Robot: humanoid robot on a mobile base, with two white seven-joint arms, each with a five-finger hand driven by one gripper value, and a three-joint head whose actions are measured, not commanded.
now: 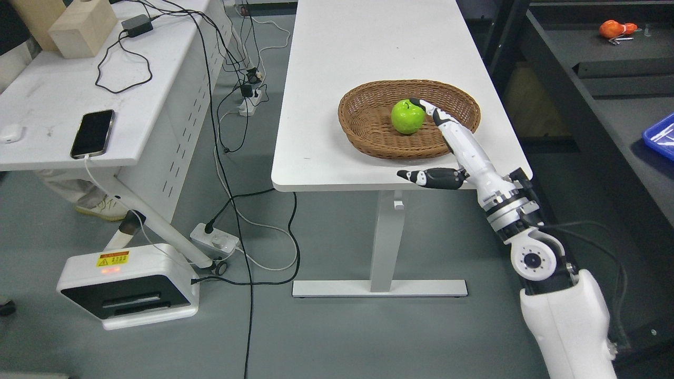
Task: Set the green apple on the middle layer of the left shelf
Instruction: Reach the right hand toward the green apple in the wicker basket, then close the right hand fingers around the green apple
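Right hand (447,145) reaching from lower right, fingers spread and holding nothing, one fingertip over edge of green apple (406,117), inside wicker basket (363,131), on white table (342,63).

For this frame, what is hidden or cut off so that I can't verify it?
- Head view: the right hand reaches to the green apple in the brown wicker basket; fingertip contact with it is hidden by the finger.
- Left hand: outside the picture.
- Left shelf: not in view.
- Blue tray: cut off by the right edge.
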